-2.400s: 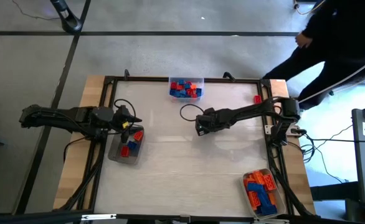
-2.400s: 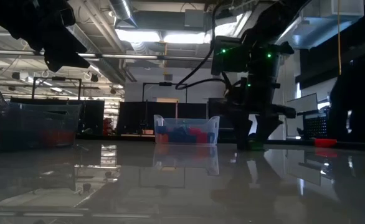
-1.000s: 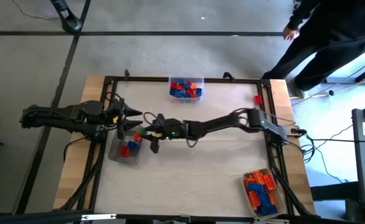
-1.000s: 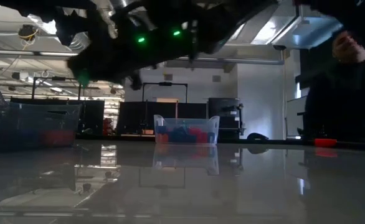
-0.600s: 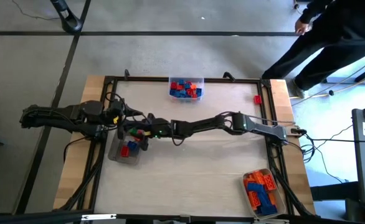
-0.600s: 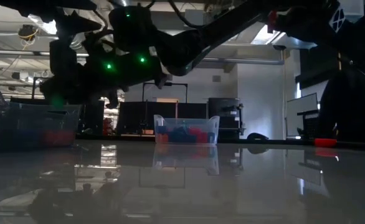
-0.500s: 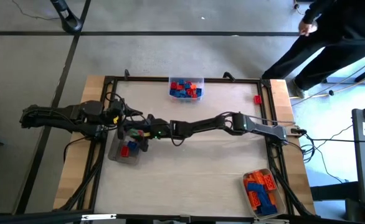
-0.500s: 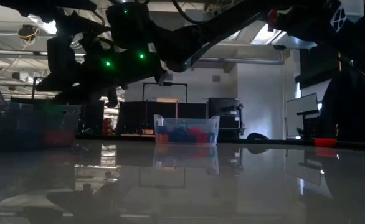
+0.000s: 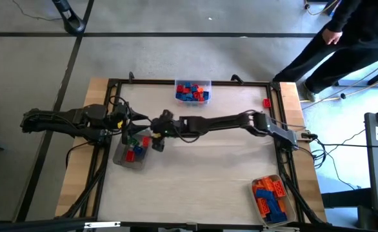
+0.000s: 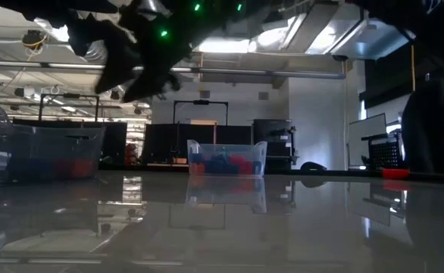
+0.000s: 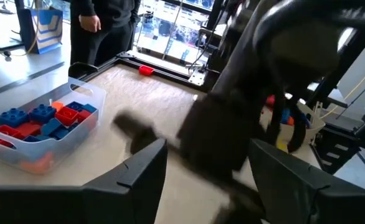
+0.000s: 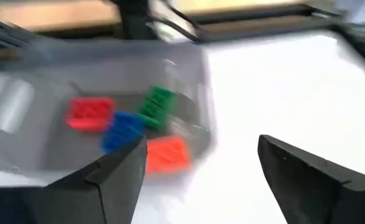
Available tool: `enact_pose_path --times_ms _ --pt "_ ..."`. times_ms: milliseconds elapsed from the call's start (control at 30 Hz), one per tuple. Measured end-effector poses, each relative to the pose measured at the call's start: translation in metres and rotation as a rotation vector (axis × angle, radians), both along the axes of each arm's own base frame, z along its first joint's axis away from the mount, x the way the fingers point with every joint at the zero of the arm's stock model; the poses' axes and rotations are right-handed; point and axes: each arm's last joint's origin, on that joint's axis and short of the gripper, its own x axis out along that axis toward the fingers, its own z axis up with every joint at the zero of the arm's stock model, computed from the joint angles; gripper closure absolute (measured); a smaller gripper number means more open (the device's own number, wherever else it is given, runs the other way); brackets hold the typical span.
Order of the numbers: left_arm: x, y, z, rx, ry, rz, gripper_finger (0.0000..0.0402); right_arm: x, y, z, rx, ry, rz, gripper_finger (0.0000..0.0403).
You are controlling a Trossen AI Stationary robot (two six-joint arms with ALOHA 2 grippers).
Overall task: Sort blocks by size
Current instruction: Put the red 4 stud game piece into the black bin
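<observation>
right gripper (image 12: 198, 168) released, nothing between fingers, just above left tray (image 12: 20, 99); better to lift straight up, away from left gripper (image 9: 139, 124), also released.

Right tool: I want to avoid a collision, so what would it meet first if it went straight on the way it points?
Probably the clear tray of blocks below the open right tool, near the left tool; depth is unclear.

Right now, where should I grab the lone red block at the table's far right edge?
Take the red block from straight above, pinching across its narrower sides. It lies flat and alone, but the frame rail runs close beside it, so a sideways approach looks cramped.
</observation>
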Motion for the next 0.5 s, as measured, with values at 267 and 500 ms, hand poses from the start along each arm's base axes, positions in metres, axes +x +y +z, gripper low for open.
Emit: enact_pose_path --times_ms 267,500 --pt "0.000 0.000 0.000 0.022 0.006 -0.004 0.0188 -0.055 0.003 0.044 -0.158 0.232 -0.198 0.0098" --pt "-0.001 0.000 -0.003 0.025 0.030 -0.005 0.0188 -0.140 -0.008 0.054 -0.186 0.361 -0.455 0.0097"
